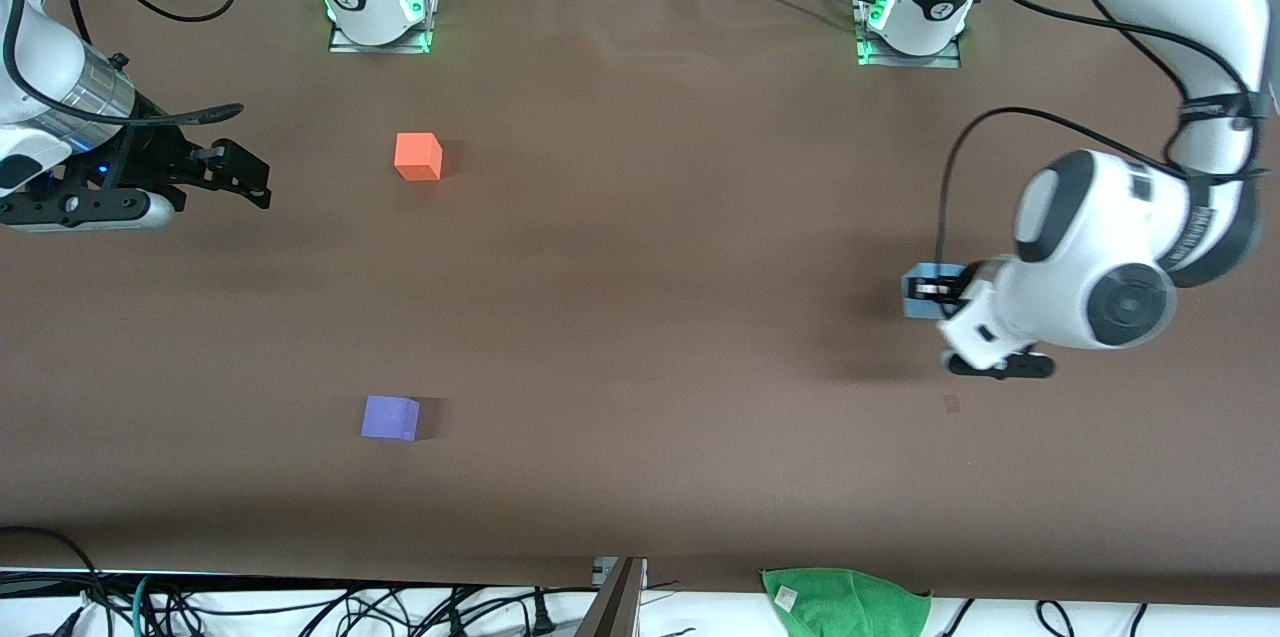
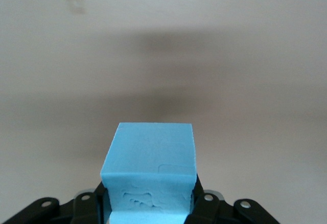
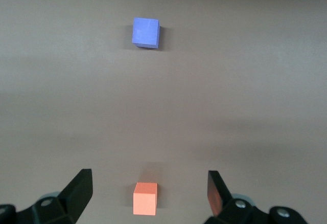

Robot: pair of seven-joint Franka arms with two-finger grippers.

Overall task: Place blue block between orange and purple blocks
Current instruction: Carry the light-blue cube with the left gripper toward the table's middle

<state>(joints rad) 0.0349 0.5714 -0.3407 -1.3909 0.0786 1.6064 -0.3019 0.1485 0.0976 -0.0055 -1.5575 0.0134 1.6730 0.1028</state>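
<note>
Left wrist view gives you the clearest look at the blue block (image 2: 150, 170): a sky-blue cube clamped between the two dark fingers (image 2: 202, 203) of the left hand (image 2: 150, 206), one finger pressed against each side face. Its front face carries shallow dents. You can see blurred brown desk (image 2: 230, 55) under it, with the cube's soft shadow on that surface, so the block is off the desk.

From the front view, your left hand (image 1: 935, 292) sits over the left arm's end of the desk, with the blue block (image 1: 922, 279) showing as a pale corner at its tip, and a dark shadow lies on the brown desk (image 1: 650, 317) just below it.

You'll find the orange block (image 1: 418, 156) and the purple block (image 1: 390, 417) toward the right arm's end, well apart from each other, the purple one nearer the front camera. Both rest flat on the desk, with bare surface between them.

Your right hand (image 1: 235, 172) waits above the desk near the orange block, its fingers (image 3: 79, 191) spread wide and holding nothing; its wrist view looks down on the orange block (image 3: 145, 198) and the purple block (image 3: 146, 32).
</note>
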